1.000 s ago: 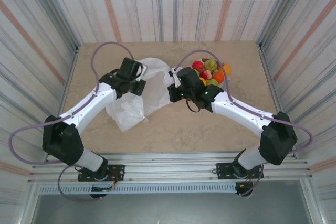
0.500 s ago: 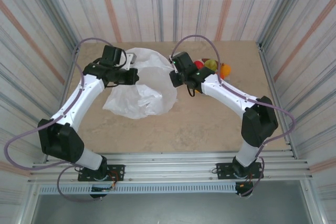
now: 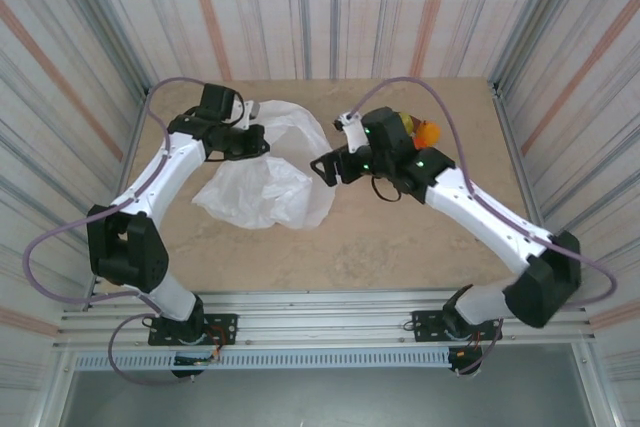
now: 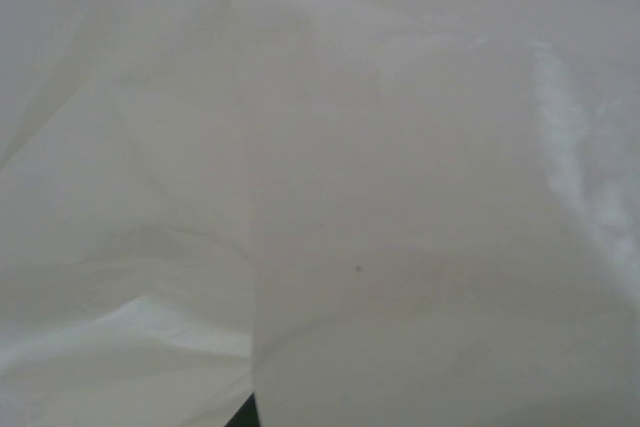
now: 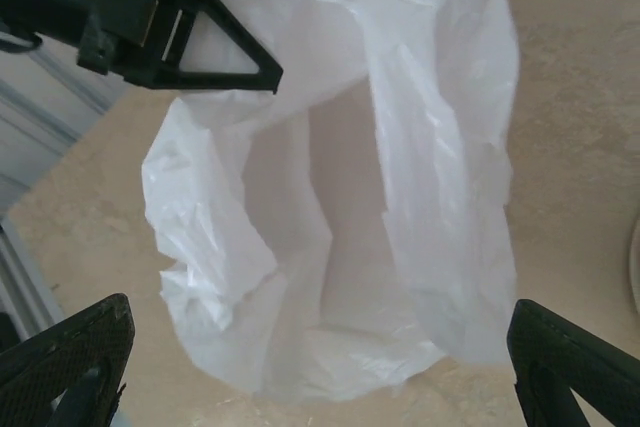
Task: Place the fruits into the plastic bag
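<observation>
Two things matter: the left jaws, clamped shut on the far rim of the plastic bag (image 3: 268, 179), should hold it high so the mouth gapes, while the right jaws, spread wide and empty beside the bag's right edge, fetch one of the fruits (image 3: 426, 132) behind that arm. Thin, white and wrinkled, the bag slumps on the tabletop (image 3: 400, 237) between the arms.

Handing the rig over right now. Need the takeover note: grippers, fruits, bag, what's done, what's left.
Left gripper: shut on the plastic bag at its far-left edge, lifting it.
Right gripper: open, empty, beside the bag's right edge, facing its mouth.
Fruits: piled at the far right of the table, partly hidden behind the right arm.
Done: bag mouth held open; no fruit seen inside.
Left: every fruit goes into the bag.
</observation>
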Controlling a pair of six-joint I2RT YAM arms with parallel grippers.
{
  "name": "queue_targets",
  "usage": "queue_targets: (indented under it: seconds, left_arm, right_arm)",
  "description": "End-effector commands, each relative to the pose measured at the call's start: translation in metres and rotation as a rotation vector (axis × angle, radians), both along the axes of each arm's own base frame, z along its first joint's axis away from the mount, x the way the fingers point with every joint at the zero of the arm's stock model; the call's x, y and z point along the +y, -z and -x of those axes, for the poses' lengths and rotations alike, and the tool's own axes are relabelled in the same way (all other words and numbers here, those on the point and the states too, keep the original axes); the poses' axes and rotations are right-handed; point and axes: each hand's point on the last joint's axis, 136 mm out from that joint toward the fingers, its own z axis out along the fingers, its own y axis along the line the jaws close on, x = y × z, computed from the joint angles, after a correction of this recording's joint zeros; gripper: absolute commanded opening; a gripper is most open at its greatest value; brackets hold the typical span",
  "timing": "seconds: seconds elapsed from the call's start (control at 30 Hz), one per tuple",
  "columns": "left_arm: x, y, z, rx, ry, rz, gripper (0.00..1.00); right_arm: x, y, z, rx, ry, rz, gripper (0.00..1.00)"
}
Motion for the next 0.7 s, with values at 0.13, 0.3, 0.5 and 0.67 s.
queue_targets:
  seconds: [0.13,0.3,0.5,0.67]
  left_arm:
    - [-0.001,0.008,0.0,0.056,-0.003,0.124,0.0]
    - [0.001,0.009,0.003,0.054,-0.003,0.122,0.0]
    - [-0.001,0.007,0.005,0.053,0.005,0.132,0.0]
    - [0.001,0.006,0.005,0.041,0.001,0.121,0.0]
  right_arm:
    - [-0.107,0.048,-0.038,0.057,0.39,0.126,0.95]
    - [-0.13,0.082,-0.074,0.061,0.409,0.332,0.95]
    - [-0.13,0.125,-0.106,0.133,0.37,0.538,0.97]
    - [-0.123,0.158,-0.122,0.225,0.319,0.629,0.97]
